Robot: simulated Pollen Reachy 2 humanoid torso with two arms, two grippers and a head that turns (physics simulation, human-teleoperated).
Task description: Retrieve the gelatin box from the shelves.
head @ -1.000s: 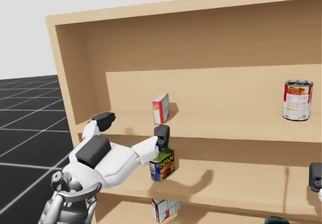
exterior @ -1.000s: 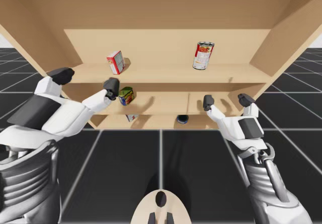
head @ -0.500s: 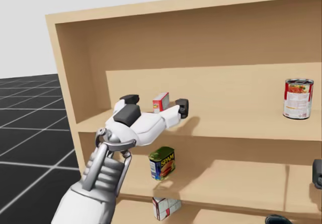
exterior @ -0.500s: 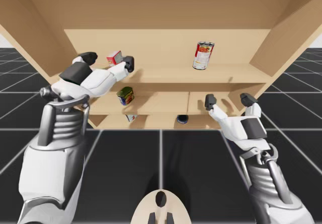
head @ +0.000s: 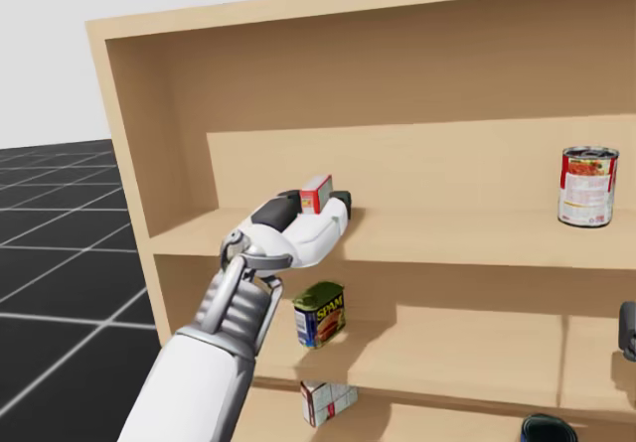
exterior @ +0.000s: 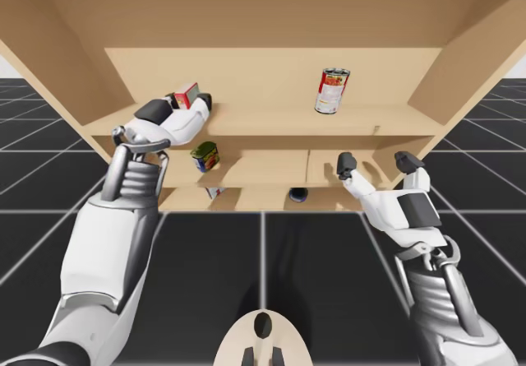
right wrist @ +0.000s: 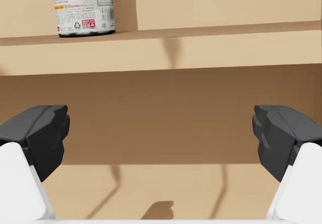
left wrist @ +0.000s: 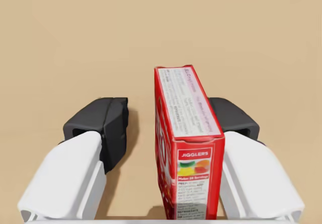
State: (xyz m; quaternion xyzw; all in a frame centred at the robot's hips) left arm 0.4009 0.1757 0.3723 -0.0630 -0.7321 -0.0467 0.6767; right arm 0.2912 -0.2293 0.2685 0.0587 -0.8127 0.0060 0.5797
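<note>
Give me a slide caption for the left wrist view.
Left claw open on the shelf, red box standing between its fingers.

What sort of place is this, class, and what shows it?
Probably a simulated pantry or storeroom test scene: wooden shelves hold groceries, such as a red box and a red-labelled can, above a black grid floor.

Seeing a red can (exterior: 332, 91) standing upright on the top level, well to the right. Noting a green tin (exterior: 205, 156) sitting one level down at the left, a small box (exterior: 214, 192) resting just below it, and a dark round thing (exterior: 298, 194) lying near that box, above a black gridded floor (exterior: 205, 259).
</note>
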